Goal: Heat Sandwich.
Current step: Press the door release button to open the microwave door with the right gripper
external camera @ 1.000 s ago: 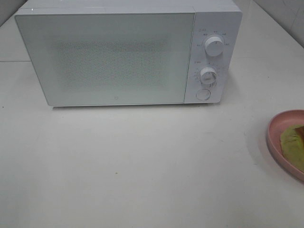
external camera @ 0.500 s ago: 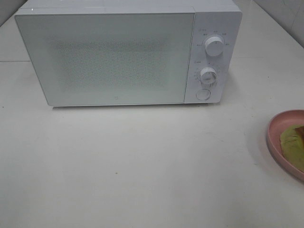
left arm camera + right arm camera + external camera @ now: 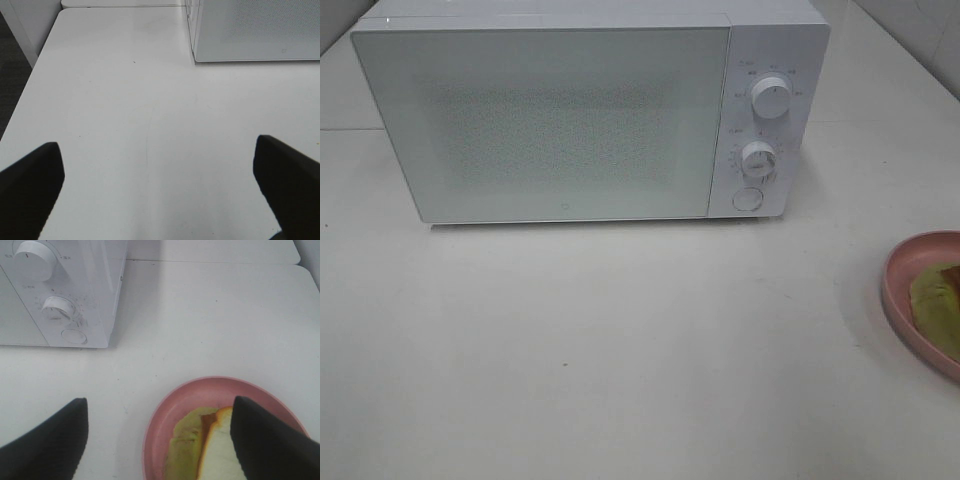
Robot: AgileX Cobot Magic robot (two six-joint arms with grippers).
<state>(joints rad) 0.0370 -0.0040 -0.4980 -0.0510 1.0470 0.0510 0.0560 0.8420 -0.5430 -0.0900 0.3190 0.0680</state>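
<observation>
The sandwich (image 3: 197,447) lies on a pink plate (image 3: 210,390) close to the right edge of the table (image 3: 620,350). It is flat, with a green part and a white bread part. The white microwave (image 3: 570,120) stands toward the back edge of the table, well apart from the plate. Its door (image 3: 540,120) is shut.

The right hand (image 3: 160,402) hangs over the plate. Its two fingers are spread wide and it holds nothing. One finger is over the sandwich side of the plate and the other is over bare table. The left hand (image 3: 156,142) is spread wide too and holds nothing. It is over bare table in front of the microwave's left corner.

I think the job is only starting, because the food is outside and the door is closed. The door has to open first. The round button (image 3: 748,199) low on the front, under the two knobs, is most likely what pops it open. A hand should push it straight in and gently, so the microwave does not slide back.

Then the right hand can go down for the food. Taking the plate by its rim looks safer than pinching the soft sandwich. The plate should stay flat on the way, or the sandwich may slip off.
</observation>
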